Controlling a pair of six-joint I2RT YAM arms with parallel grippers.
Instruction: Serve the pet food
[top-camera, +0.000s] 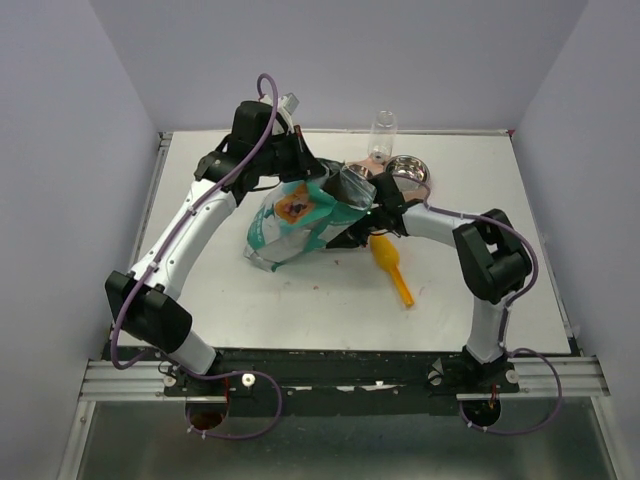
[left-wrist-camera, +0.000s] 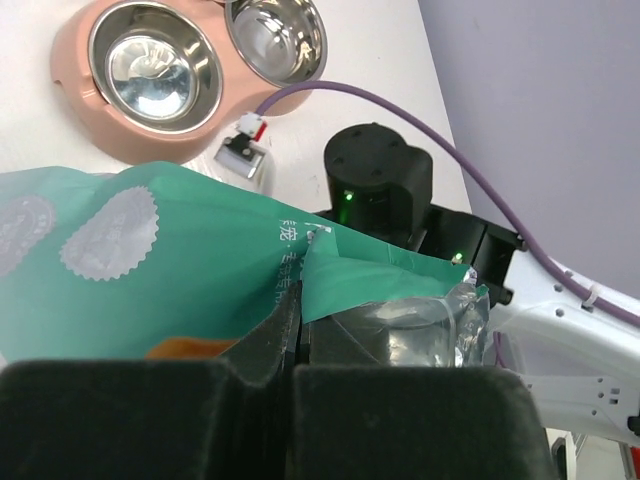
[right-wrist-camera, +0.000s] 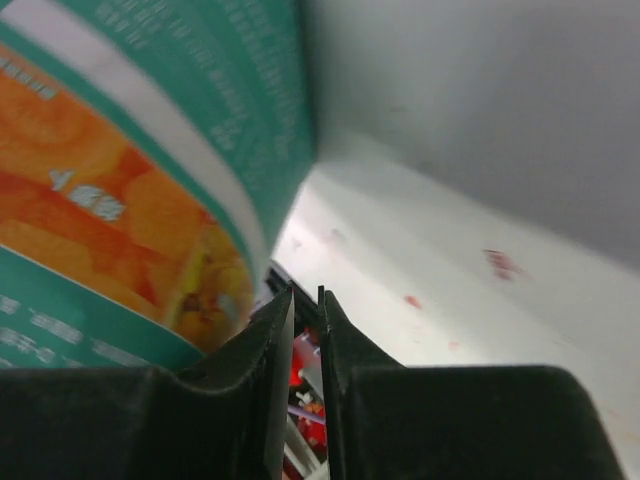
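The left gripper's (left-wrist-camera: 296, 335) jaws pinch the teal bag's (left-wrist-camera: 150, 270) edge. The right gripper's (right-wrist-camera: 305, 325) jaws are almost pressed together beside it, grip unclear. The pet food is hidden. An orange scoop (top-camera: 392, 265) lies right of the bag, with a pink two-bowl feeder (left-wrist-camera: 160, 148) and a clear bottle (top-camera: 382, 128) farther back. All rest on a white table (top-camera: 220, 300) between pale walls.
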